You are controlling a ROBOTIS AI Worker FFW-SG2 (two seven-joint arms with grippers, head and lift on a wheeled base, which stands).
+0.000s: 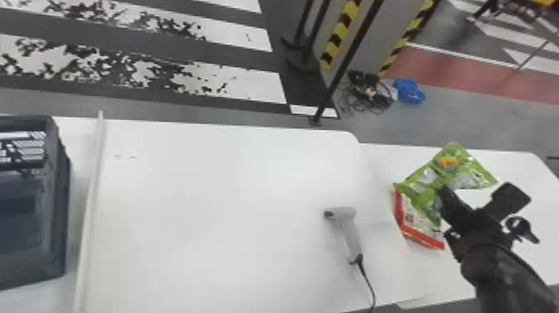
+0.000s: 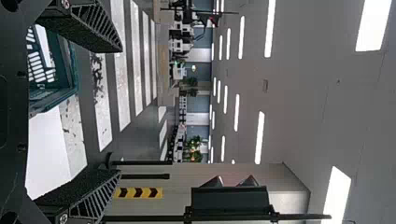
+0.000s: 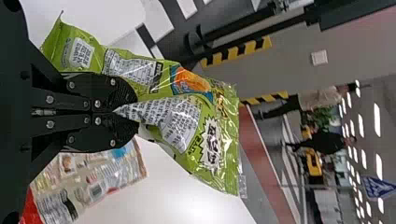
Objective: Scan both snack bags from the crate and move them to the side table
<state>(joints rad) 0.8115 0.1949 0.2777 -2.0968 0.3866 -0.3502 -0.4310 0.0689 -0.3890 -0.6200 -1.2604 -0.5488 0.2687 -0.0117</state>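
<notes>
My right jaws are clamped on the green bag, over the right-hand surface. The red bag lies near-left of them, so I'd lower mine toward its far-right side. My left jaws stand apart, empty.

- green snack bag: super glossy, crinkly plastic film
- red snack bag: shiny plastic film too
- crate: hard plastic look, kinda dull
- scanner: smooth, plasticky
- table: smooth top, soft sheen tbh
</notes>
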